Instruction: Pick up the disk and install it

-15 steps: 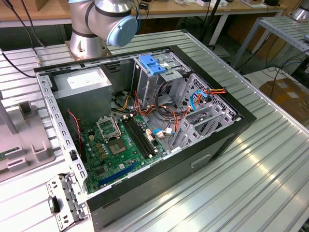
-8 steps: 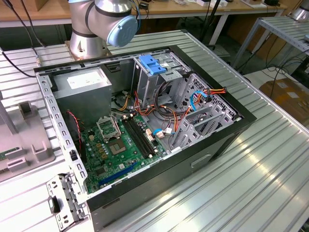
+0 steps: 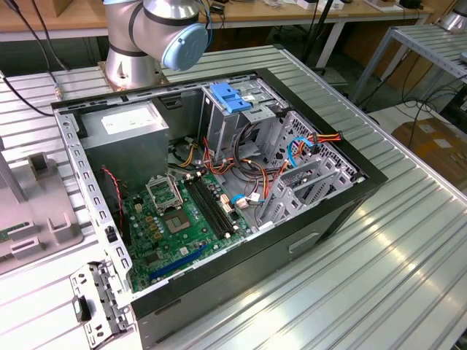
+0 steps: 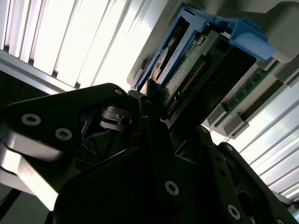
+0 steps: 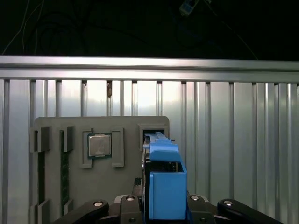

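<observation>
the disk stands on edge in a slot of the grey tray, directly ahead of the pincer and between its fingers, in the first wrist view. its blue rail fills the gap from finger to finger, so no room is left at either flank. on one side of the pincer the tray ends just beside the slot and bare ribbed desk lies open. on the other side a processor chip sits in its own recess, apart from the disk. past the tray, farther from the pincer, the desk runs to a raised edge rail with darkness beyond.

the fingertips are hidden behind the blue rail, and the disk's lower part is lost between slot and pincer. in the second wrist view the pincer's black body covers much of the scene, and the disk shows its circuit-board side, cut off by the fingers.

the pincer is clenched on the disk. one finger lies against its edge.

in the exterior view an open computer case rests on the desk by the arm's base.
</observation>
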